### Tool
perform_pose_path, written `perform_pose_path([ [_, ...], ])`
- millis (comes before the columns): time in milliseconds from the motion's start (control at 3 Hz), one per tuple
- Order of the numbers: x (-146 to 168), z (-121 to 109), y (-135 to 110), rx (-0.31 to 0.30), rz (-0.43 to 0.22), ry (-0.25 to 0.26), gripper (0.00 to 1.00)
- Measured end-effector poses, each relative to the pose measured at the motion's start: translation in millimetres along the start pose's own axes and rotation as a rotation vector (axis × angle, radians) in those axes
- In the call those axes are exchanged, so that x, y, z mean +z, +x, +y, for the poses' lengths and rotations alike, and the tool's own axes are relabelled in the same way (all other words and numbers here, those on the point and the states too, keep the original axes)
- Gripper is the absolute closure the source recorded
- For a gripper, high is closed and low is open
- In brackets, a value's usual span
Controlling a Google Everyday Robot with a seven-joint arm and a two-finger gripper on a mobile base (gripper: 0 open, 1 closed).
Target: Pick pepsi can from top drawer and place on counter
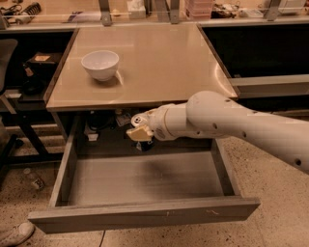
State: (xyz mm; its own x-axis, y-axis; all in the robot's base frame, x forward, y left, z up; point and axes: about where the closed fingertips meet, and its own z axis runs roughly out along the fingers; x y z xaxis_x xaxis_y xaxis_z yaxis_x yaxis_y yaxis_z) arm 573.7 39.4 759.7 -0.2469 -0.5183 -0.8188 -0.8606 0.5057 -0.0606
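Observation:
My gripper, with tan fingers at the end of the white arm, hangs over the back of the open top drawer, just under the front edge of the beige counter. It is shut on the pepsi can. The can's silver top shows above the fingers and its small dark lower part beneath them, and it is off the grey drawer floor. My arm reaches in from the right.
A white bowl stands on the counter's left side. A cluttered pale bench with metal posts runs behind the counter. Dark shelving flanks it on both sides. A white shoe lies on the speckled floor at the lower left.

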Motion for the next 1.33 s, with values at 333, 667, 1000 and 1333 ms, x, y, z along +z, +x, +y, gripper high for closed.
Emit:
perform_pose_path([
  [333, -27.3, -10.9, -15.9, -0.003, 0.056, 0.033, 1.0],
  [667, -50.4, -21.9, -28.2, 0.008, 0.121, 0.049, 1.0],
  [1000, -50.4, -21.9, -28.2, 0.008, 0.121, 0.049, 1.0],
  [1333, -59.1, -31.7, -43.0, 0.003, 0.119, 0.056, 1.0],
])
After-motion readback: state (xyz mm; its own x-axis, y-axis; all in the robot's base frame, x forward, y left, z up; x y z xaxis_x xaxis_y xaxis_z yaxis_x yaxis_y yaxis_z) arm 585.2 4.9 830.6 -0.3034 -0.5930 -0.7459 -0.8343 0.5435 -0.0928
